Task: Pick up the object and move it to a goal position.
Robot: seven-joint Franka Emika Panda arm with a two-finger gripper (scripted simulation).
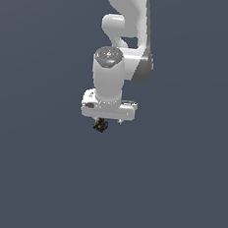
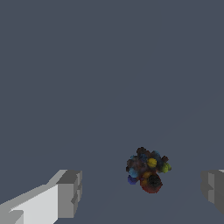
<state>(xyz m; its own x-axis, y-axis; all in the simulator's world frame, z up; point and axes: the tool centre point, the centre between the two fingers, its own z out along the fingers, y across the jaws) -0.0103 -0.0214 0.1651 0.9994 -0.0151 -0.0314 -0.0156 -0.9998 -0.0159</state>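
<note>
Hovering spread wide over the object [image 2: 148,169] — gripper [image 2: 142,192] unclenched, fingers [image 2: 69,193] either side of that lump, apart from it — seemingly lined up to close.

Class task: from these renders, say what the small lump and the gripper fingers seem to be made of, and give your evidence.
Lump: unclear; matte, bumpy cluster, dark with red, yellow, green and blue flecks, no shine.
Fingers: look like hard plastic or painted metal; flat grey blocky faces, sharp edges, no gloss.

A plain slate-grey surface [image 2: 87,65] — on it sits only the object [image 2: 148,169], a small dark, colour-flecked lump.
</note>
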